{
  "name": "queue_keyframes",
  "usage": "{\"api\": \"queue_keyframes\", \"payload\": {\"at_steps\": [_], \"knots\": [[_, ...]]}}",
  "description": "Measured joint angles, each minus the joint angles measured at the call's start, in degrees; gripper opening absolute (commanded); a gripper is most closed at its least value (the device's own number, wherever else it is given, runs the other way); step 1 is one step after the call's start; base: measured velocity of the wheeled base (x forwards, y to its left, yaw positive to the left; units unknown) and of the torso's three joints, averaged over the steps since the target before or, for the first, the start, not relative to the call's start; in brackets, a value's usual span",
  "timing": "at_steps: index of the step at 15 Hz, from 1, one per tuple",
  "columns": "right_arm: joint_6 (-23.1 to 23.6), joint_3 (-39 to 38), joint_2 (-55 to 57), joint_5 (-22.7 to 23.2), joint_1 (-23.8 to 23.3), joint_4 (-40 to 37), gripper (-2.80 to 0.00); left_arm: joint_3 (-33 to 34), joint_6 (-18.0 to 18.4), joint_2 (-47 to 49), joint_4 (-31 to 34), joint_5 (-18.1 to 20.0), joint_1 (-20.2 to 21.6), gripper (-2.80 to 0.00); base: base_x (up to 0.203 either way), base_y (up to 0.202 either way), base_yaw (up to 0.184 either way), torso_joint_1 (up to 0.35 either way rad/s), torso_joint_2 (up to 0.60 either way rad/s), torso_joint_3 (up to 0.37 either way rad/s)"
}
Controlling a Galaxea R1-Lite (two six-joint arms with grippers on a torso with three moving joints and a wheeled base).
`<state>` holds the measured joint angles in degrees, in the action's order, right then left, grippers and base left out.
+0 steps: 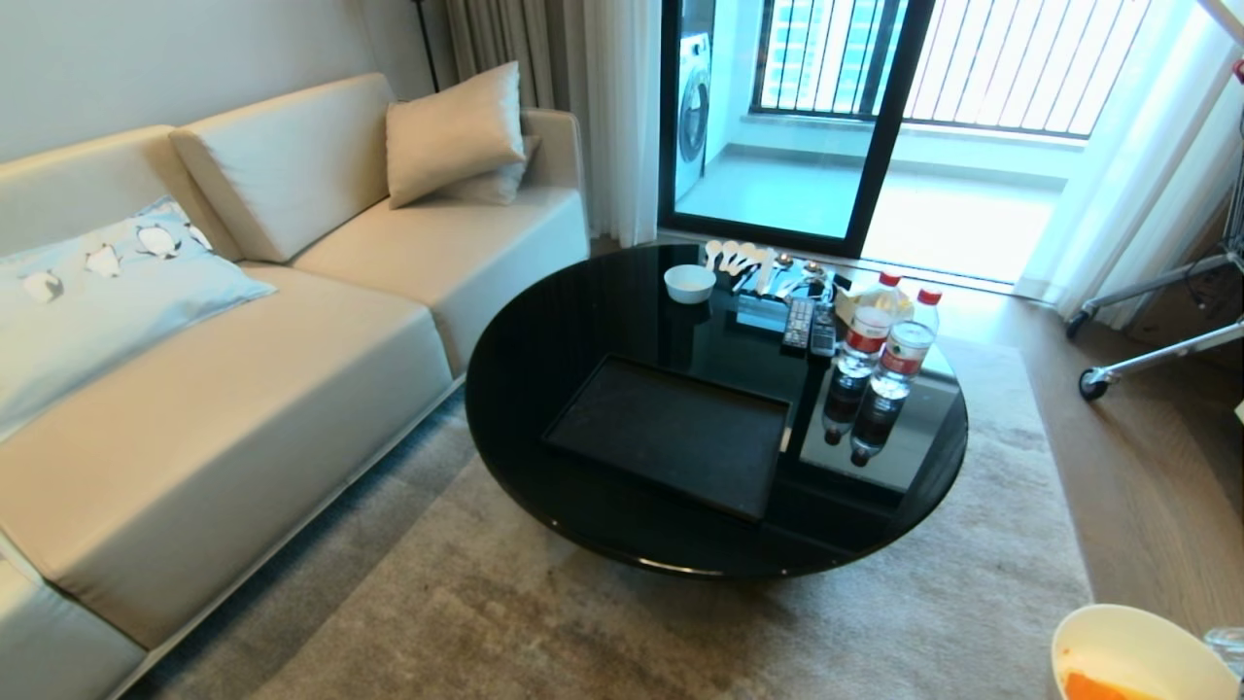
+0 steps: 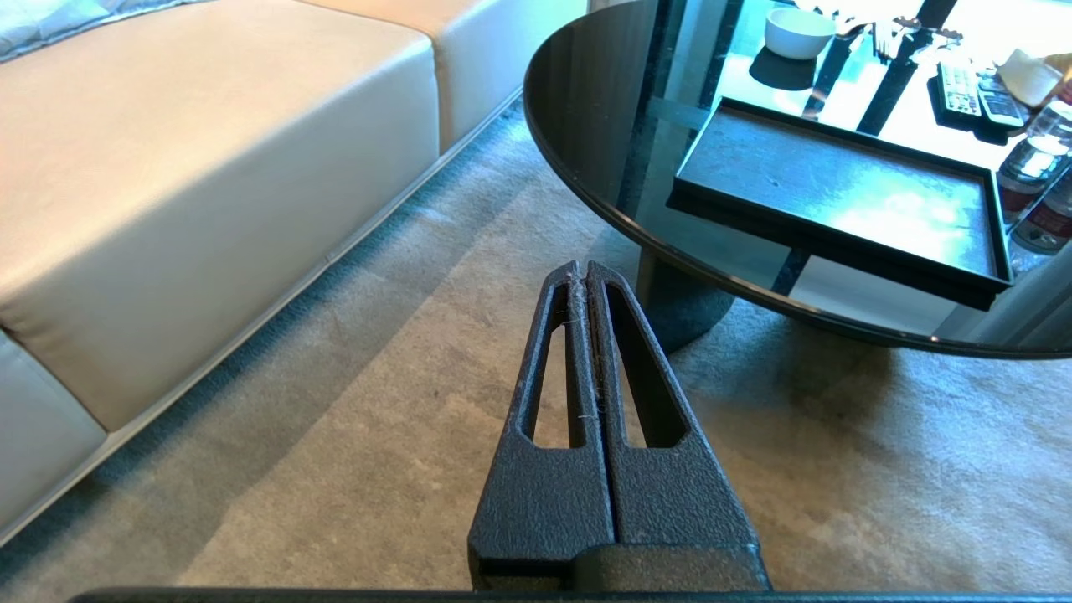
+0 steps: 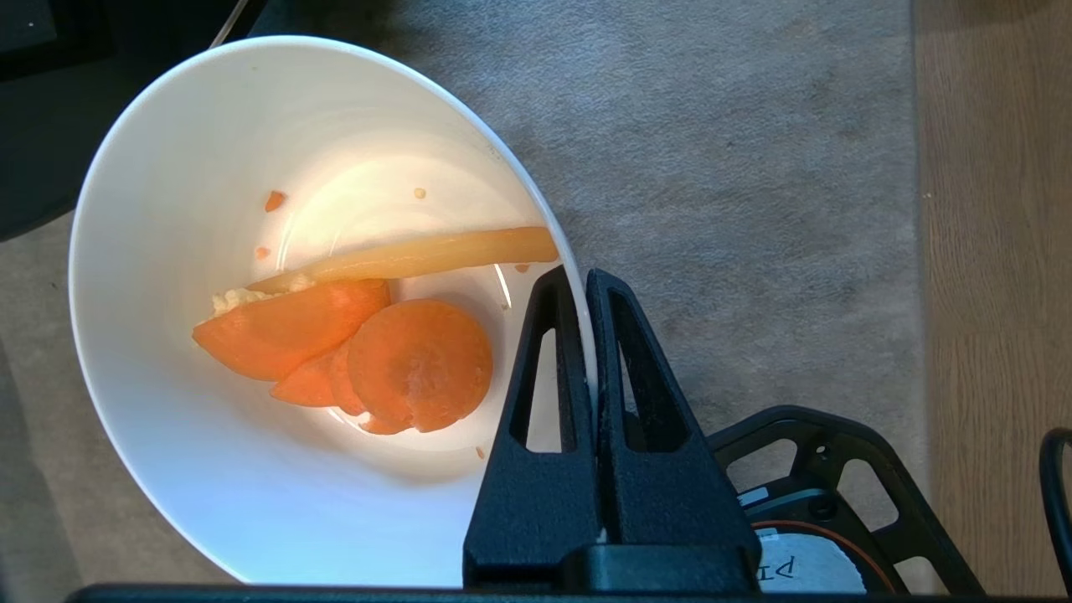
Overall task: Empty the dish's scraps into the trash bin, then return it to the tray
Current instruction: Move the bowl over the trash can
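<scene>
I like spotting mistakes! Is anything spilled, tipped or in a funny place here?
Nothing is spilled. One odd sight: the dish is off the table, pinched by its rim in the right gripper above the carpet, with the scraps inside. The tray lies bare. The left gripper hangs shut over the carpet.

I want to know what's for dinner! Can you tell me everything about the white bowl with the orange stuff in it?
The small round white bowl looks like smooth, glossy ceramic with deep sides. It is held above the grey carpet, beside the round black table. The right gripper pinches its rim, one black finger inside, one outside. In the bottom lie the orange carrot slices and a pale yellowish strip, plus tiny orange crumbs on the wall. Nothing else touches it.
</scene>
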<state>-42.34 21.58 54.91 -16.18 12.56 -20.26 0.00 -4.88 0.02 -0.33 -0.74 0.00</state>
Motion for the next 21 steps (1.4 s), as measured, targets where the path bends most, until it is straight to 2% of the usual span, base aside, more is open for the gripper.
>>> {"api": "queue_keyframes", "payload": {"at_steps": [5,21], "knots": [[-2.4,0.2,-1.1,0.0,0.0,-2.3,-2.8,0.0,0.0,0.0,0.0,0.0,0.0,-2.8,-0.001,0.002,-0.023,0.0,0.0,0.0],[-3.4,0.3,-6.5,0.0,-0.3,-8.0,-2.8,0.0,0.0,0.0,0.0,0.0,0.0,-2.8,0.001,0.009,-0.166,0.003,0.0,0.003]]}}
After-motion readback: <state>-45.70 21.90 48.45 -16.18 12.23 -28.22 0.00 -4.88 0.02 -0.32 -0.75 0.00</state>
